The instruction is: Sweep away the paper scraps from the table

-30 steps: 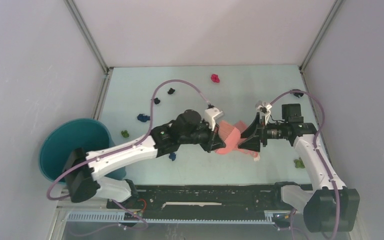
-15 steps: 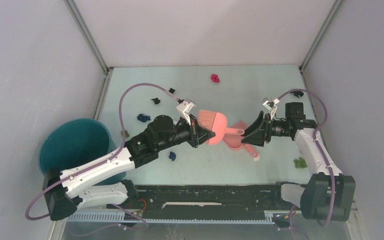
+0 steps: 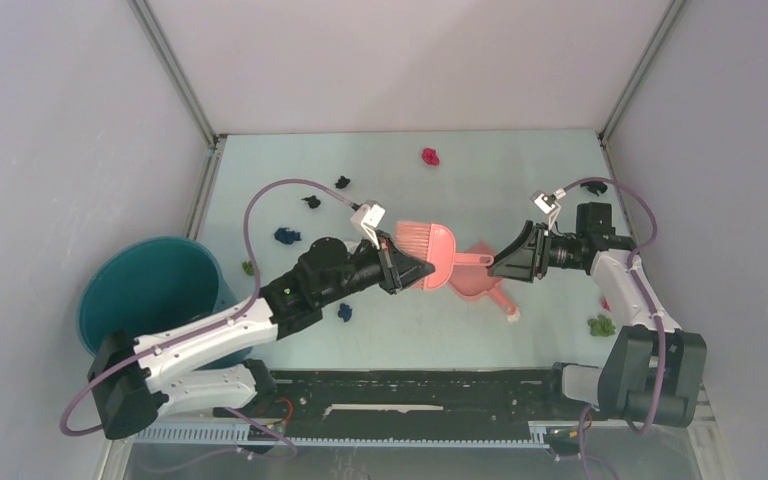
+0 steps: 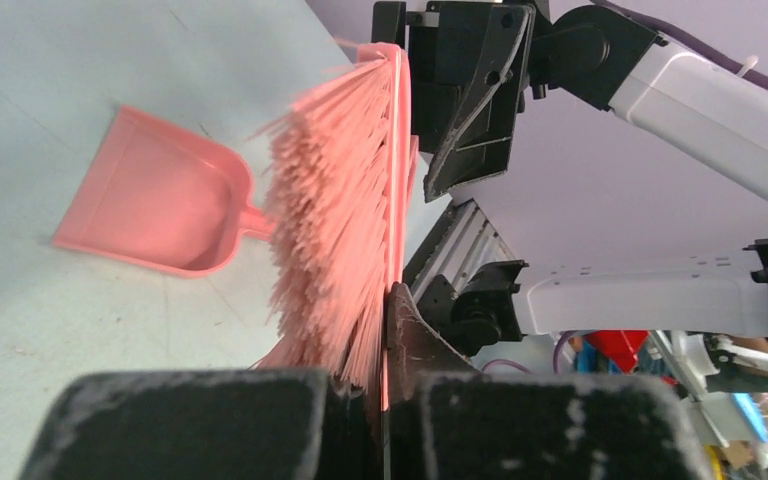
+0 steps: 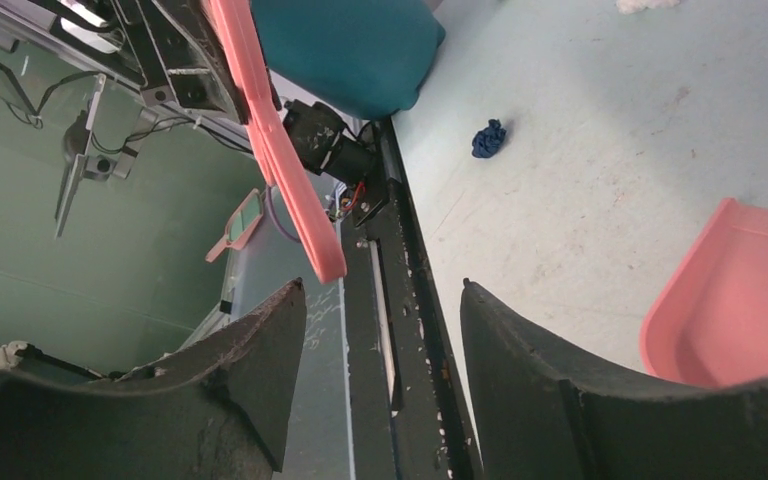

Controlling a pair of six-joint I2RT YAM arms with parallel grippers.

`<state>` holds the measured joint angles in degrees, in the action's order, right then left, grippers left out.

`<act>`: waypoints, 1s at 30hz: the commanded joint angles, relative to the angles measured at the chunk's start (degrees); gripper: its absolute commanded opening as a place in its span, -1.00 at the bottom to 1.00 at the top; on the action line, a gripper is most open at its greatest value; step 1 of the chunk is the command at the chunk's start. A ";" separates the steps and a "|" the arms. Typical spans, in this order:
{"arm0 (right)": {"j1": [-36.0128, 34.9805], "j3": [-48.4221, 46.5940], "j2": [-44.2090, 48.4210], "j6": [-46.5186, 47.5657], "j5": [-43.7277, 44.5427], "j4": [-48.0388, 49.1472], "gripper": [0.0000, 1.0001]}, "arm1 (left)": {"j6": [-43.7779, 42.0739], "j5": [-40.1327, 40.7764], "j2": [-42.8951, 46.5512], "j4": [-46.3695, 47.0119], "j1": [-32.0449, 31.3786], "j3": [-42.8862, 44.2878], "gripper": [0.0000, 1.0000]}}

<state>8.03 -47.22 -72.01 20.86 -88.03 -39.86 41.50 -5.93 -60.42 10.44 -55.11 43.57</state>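
- Clamps the left gripper (image 3: pixel 402 268) tight on the head end of the salmon brush (image 3: pixel 428 250), at mid-table.
- Turns the bristles toward the table (image 3: pixel 520 180), but holds them well clear of it.
- Points the brush handle rightward, its tip ending just short of the right gripper (image 5: pixel 382 292).
- Holds that gripper's fingers wide apart with nothing between them; in the right wrist view, the handle tip sits just above one finger.
- Shows the dustpan (image 3: pixel 482 285) lying flat on the table under the brush handle, between the two grippers and apart from both.
- Shows the paper scraps (image 3: pixel 344 312) scattered over the table, well apart from one another:
- magenta wad (image 3: pixel 429 156) near the far edge;
- black wads (image 3: pixel 342 182) left of centre, toward the far side;
- dark blue wad (image 3: pixel 286 236) and green wad (image 3: pixel 249 267) toward the left edge;
- another dark blue one just on the near side of the left arm;
- second green wad (image 3: pixel 598 324) near the right edge, beside the right arm.
- Shows the teal bucket (image 3: pixel 130 290) at the near left, next to the left arm.
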 commanded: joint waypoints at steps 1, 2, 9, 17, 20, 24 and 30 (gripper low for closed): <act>-0.38 -1.33 1.59 -2.61 -9.99 1.07 0.30 | 5.17 -2.31 -1.84 9.89 0.22 -1.29 -1.00; -0.46 -1.45 1.73 -2.86 -10.04 1.14 0.29 | 5.81 -2.78 -2.57 10.74 0.26 -1.41 -1.00; -0.75 -1.97 1.68 -3.39 -10.06 0.95 0.08 | 7.41 -2.54 -6.08 12.41 0.27 -1.03 -1.00; -1.53 -2.00 1.78 -3.64 -10.06 1.37 -0.10 | 8.51 -2.00 -8.45 13.15 0.27 -1.02 -1.00; -1.53 -2.15 1.95 -3.64 -10.06 1.28 -0.14 | 8.68 -1.58 -8.73 13.24 0.27 -1.12 -1.00; -1.45 -2.17 2.14 -3.84 -10.06 1.39 -0.22 | 8.76 -1.36 -9.07 13.17 0.27 -1.08 -1.00; -0.62 -2.44 1.43 -4.32 -10.05 1.32 -0.33 | 9.19 -1.14 -8.89 12.82 0.36 -1.78 -1.00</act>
<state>6.85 -47.22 -71.64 17.56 -88.84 -38.96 50.06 -8.12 -69.38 20.95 -55.09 42.09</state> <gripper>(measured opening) 0.345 0.036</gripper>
